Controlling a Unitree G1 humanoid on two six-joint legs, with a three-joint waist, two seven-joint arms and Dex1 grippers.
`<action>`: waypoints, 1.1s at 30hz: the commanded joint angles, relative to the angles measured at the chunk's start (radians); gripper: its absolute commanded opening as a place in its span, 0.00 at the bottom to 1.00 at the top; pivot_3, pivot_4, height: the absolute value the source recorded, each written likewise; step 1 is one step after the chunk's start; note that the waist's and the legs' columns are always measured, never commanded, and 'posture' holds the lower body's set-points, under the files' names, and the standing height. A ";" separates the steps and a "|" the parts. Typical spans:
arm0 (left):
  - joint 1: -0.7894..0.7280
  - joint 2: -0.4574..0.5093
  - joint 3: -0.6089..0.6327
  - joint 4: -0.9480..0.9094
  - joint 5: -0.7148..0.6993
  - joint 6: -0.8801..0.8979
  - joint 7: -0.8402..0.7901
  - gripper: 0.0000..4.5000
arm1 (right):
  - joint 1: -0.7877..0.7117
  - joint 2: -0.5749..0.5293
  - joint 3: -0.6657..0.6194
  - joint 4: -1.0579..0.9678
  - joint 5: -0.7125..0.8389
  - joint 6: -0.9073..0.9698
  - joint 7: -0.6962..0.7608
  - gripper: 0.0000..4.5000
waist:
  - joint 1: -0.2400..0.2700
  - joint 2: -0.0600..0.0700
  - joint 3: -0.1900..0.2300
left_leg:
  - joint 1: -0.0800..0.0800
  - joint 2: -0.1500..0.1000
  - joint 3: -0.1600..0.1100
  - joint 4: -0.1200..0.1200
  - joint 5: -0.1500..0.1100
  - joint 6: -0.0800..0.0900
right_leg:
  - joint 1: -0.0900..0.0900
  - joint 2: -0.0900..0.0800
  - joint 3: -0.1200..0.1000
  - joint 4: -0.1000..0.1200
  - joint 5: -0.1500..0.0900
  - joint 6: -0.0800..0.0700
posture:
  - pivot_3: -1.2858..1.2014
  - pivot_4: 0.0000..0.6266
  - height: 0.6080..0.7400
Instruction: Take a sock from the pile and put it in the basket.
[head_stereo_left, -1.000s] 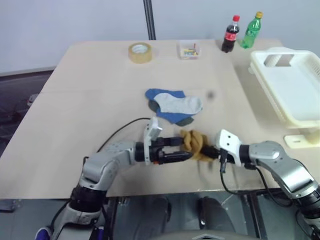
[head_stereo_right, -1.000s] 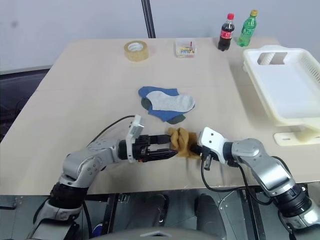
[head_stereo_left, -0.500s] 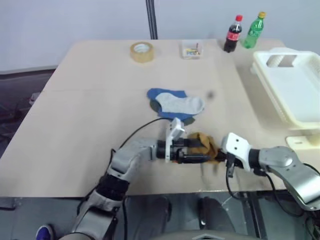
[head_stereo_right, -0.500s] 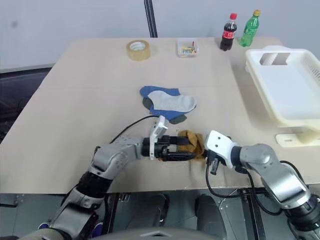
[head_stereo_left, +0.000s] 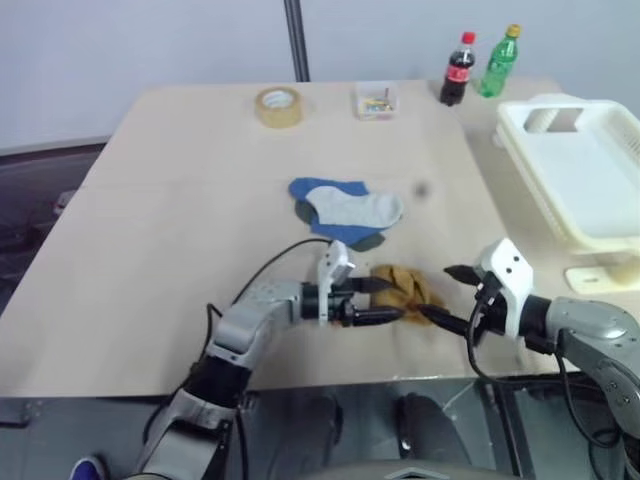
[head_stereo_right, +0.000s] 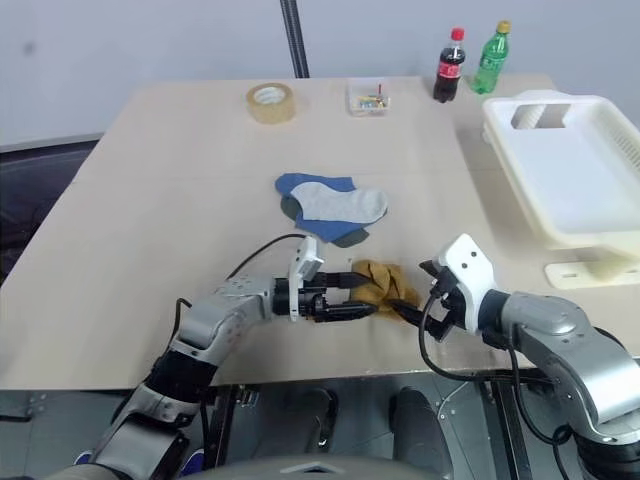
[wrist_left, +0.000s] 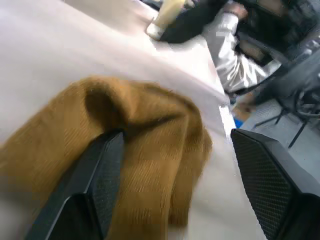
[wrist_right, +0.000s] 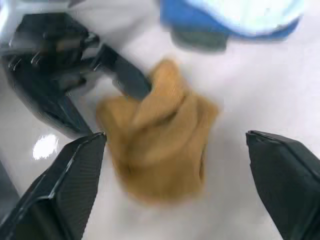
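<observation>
Left eye view: tan table (head_stereo_left: 180, 210), grey wall (head_stereo_left: 150, 40).

Even soft light; wrist views blurred, head views sharp.

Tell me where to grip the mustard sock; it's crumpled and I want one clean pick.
Probably the raised fold at the top of the mustard sock, from above. It stands proud of the table, while the flat edges give jaws little to pinch.
</observation>
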 joint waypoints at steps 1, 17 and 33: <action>0.068 0.095 0.125 -0.148 -0.003 -0.086 0.002 0.80 | -0.086 0.164 0.094 0.112 -0.037 0.055 -0.163 0.98 | -0.004 0.000 0.001 | 0.000 0.001 0.001 -0.002 0.000 0.000 | -0.001 0.000 0.001 0.000 0.001 -0.002 | 0.52 0.24 1.00; 0.210 0.380 0.421 -0.312 -0.140 -0.096 -0.081 0.80 | -0.047 0.004 0.281 0.190 -0.161 -0.076 -0.151 0.18 | 0.009 0.001 -0.001 | 0.000 -0.004 0.000 -0.007 -0.001 0.002 | 0.000 -0.001 -0.003 -0.006 0.001 -0.002 | 0.52 0.24 1.00; -0.178 0.164 0.256 -0.218 -0.200 0.018 0.045 0.80 | -0.829 0.120 -0.483 0.960 0.094 -0.236 -0.476 0.02 | -0.004 0.004 0.009 | -0.001 -0.004 0.004 -0.004 0.002 0.001 | -0.001 0.002 -0.001 -0.003 0.005 -0.001 | 0.52 0.24 1.00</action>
